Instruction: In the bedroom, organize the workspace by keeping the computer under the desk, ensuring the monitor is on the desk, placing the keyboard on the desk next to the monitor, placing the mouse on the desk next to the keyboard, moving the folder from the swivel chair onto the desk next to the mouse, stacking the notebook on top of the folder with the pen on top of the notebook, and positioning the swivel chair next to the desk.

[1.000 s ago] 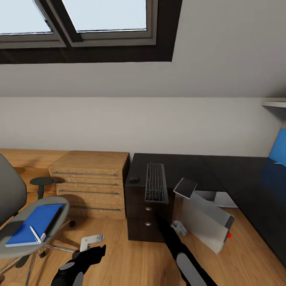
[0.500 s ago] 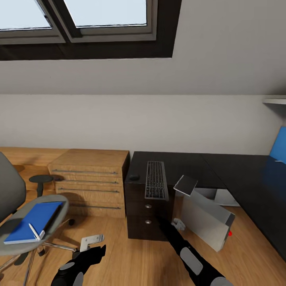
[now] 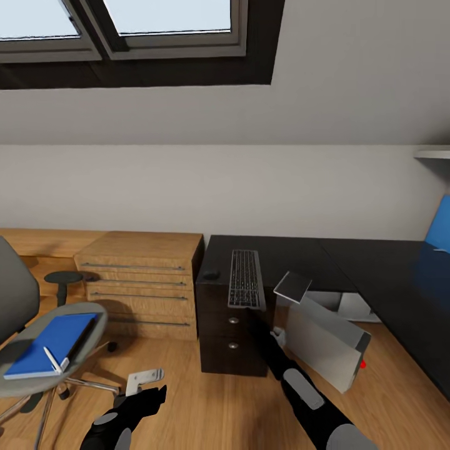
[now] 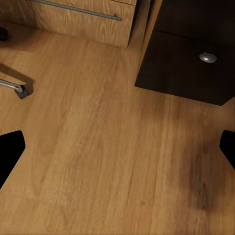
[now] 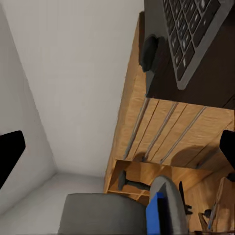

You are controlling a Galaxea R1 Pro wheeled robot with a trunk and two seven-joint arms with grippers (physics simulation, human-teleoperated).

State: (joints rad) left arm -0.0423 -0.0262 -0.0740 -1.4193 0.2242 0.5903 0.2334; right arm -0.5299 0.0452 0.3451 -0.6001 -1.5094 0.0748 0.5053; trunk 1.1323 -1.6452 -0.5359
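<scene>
**A:** Where does the workspace stand?

**B:** The keyboard (image 3: 244, 287) lies lengthwise on the black desk (image 3: 350, 265), at the end above the drawers, with the mouse (image 3: 210, 274) just beside it near the desk's edge by the oak dresser (image 3: 140, 282). That pairing looks right for the task. The computer (image 3: 325, 340) stands tilted on the floor in the desk's knee space, partly under the top.

**A:** And the folder?

**B:** It is on the seat of the swivel chair (image 3: 19, 312) — the blue folder (image 3: 53, 344) lies flat there with a pen (image 3: 52, 360) across its near corner. That job is not yet done. I cannot make out the notebook.

**A:** What are the arms doing?

**B:** The right gripper (image 3: 277, 338) is up at desktop height, by the near end of the keyboard; in its wrist view the fingertips sit at opposite edges with nothing between them, so it is spread and empty. The left gripper (image 3: 145, 380) hangs over bare floor (image 4: 98, 147) between chair and desk, likewise spread wide and holding nothing.

**A:** Why there?

**B:** My guess — the right arm is placed to straighten or push the keyboard further onto the desk.
</scene>
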